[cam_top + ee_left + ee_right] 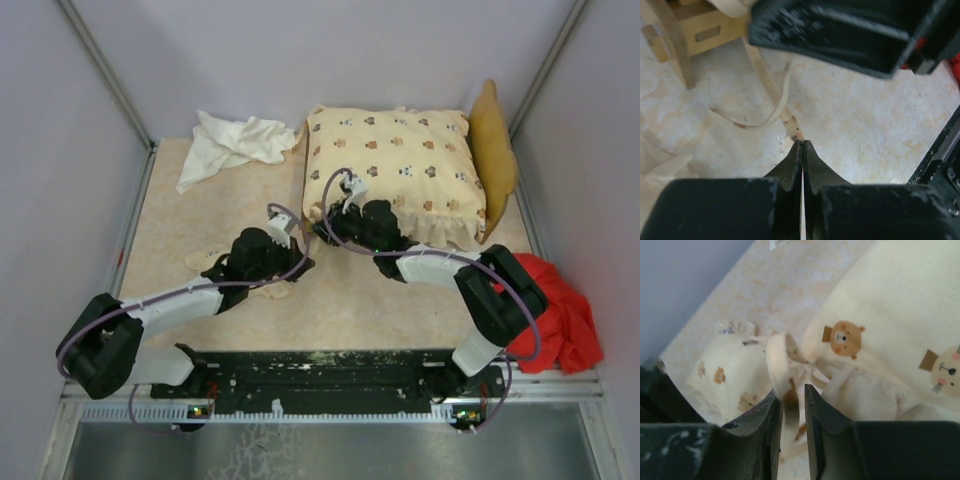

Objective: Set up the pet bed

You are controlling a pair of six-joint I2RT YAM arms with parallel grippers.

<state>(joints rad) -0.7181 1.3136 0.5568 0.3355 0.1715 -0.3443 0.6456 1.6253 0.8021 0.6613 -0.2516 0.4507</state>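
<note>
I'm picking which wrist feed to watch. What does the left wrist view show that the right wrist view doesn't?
Only the left wrist view: the wooden bed frame and a thin cream strap that is held up off the table and ends at the tips of the shut left gripper. Only the right wrist view: the animal-print cushion, the small pillow, and the right gripper open near the cushion's frilled corner. Both: the pale marbled tabletop.

Soft even light, blurred wrist foregrounds.
</note>
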